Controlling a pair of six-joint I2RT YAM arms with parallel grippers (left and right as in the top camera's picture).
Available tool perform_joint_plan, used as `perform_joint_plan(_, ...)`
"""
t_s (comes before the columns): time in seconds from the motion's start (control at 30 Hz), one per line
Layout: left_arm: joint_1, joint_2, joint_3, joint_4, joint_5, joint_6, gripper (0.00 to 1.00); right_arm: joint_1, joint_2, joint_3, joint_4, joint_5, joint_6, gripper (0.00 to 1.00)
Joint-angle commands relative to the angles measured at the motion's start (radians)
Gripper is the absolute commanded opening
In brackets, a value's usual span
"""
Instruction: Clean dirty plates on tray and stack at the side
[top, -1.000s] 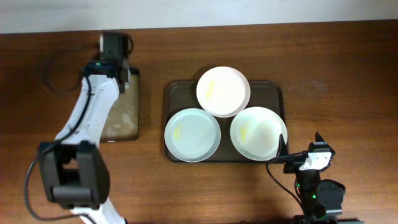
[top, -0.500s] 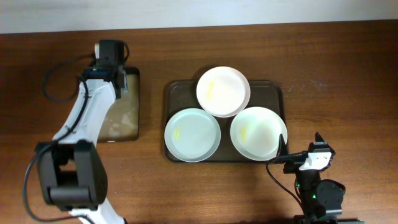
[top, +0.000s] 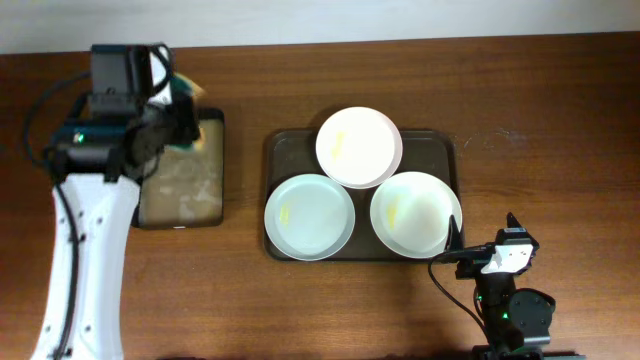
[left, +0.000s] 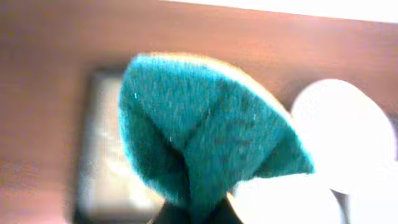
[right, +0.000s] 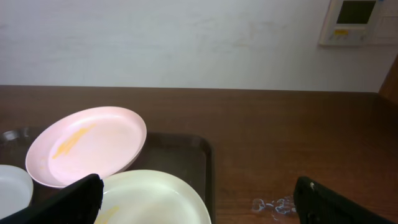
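There are three plates, two trays, one sponge and two grippers to count here. All three plates sit on the dark brown tray (top: 284, 150) in the middle of the overhead frame. The top plate (top: 359, 147) is pinkish-white with a yellow streak across its inside. It is tilted, its lower edge resting on the rims of the other two. The lower-left plate (top: 309, 216) is pale with a small yellow smear left of its centre. The lower-right plate (top: 416, 214) is creamy with a faint yellow mark, and lies nearest the right gripper (top: 482, 235). That gripper sits at the lower right with its fingers spread wide and nothing between them. At the upper left, the left gripper (top: 172, 118) is pinched tight on the green sponge (left: 205, 130), which bunches up into a folded wedge with a yellow backing along its top edge. It hangs over the upper end of the small black tray (top: 185, 190), whose floor carries a pale, blotchy wet film. Both trays rest on the dark wooden table (top: 560, 120), well apart from each other.
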Motion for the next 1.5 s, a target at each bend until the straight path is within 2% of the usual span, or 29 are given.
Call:
perform_joint_plan(0.0,-0.043,0.046,-0.063,-0.087,0.348,-0.009,0.00,-0.004,-0.005,-0.008,-0.003,0.008,-0.004,0.98)
perform_joint_plan(0.13,-0.145,0.052,-0.218,-0.029,0.348,-0.021,0.00,-0.004,-0.005,-0.008,-0.003,0.008,-0.004,0.98)
perform_joint_plan(0.33,-0.283,0.092,-0.494,0.219,0.328,-0.224,0.00,-0.004,-0.005,-0.008,-0.003,0.008,-0.004,0.98)
perform_joint_plan(0.57,-0.373,0.101,-0.624,0.431,0.293,-0.287,0.00,-0.004,-0.005,-0.008,-0.003,0.008,-0.004,0.98)
perform_joint_plan(0.67,-0.413,0.101,-0.638,0.437,0.173,-0.339,0.00,-0.004,-0.005,-0.008,-0.004,0.008,-0.004,0.98)
perform_joint_plan(0.77,-0.436,0.103,-0.645,0.438,0.126,-0.352,0.00,-0.003,-0.005,-0.008,0.040,-0.021,0.010,0.98)
perform_joint_plan(0.87,-0.446,0.104,-0.646,0.446,0.107,-0.352,0.00,-0.003,-0.005,-0.008,0.098,-0.426,0.266,0.98)
perform_joint_plan(0.93,-0.446,0.104,-0.646,0.451,0.098,-0.352,0.00,-0.003,-0.005,-0.008,0.114,-0.630,0.396,0.98)
perform_joint_plan(1.0,-0.446,0.104,-0.646,0.449,0.084,-0.352,0.00,-0.003,-0.005,-0.008,0.215,-0.728,0.520,0.98)
perform_joint_plan(1.07,-0.446,0.104,-0.646,0.450,0.084,-0.352,0.00,-0.003,-0.005,-0.007,0.389,-0.772,0.576,0.98)
perform_joint_plan(1.1,-0.446,0.104,-0.646,0.449,0.084,-0.352,0.00,-0.003,-0.005,0.002,0.524,-0.760,0.597,0.98)
perform_joint_plan(1.17,-0.446,0.104,-0.646,0.447,0.084,-0.352,0.00,-0.005,-0.005,0.050,0.646,-0.702,0.597,0.98)
perform_joint_plan(1.27,-0.446,0.104,-0.646,0.436,0.085,-0.352,0.00,-0.005,0.027,0.285,0.416,-0.592,0.475,0.98)
perform_joint_plan(1.3,-0.446,0.104,-0.646,0.434,0.085,-0.352,0.00,-0.005,0.056,0.376,0.278,-0.570,0.396,0.98)
perform_joint_plan(1.37,-0.446,0.104,-0.646,0.434,0.085,-0.352,0.00,-0.005,0.178,0.621,-0.105,-0.472,0.225,0.98)
perform_joint_plan(1.47,-0.446,0.104,-0.646,0.434,0.085,-0.352,0.00,-0.005,0.383,0.896,-0.488,-0.400,0.097,0.98)
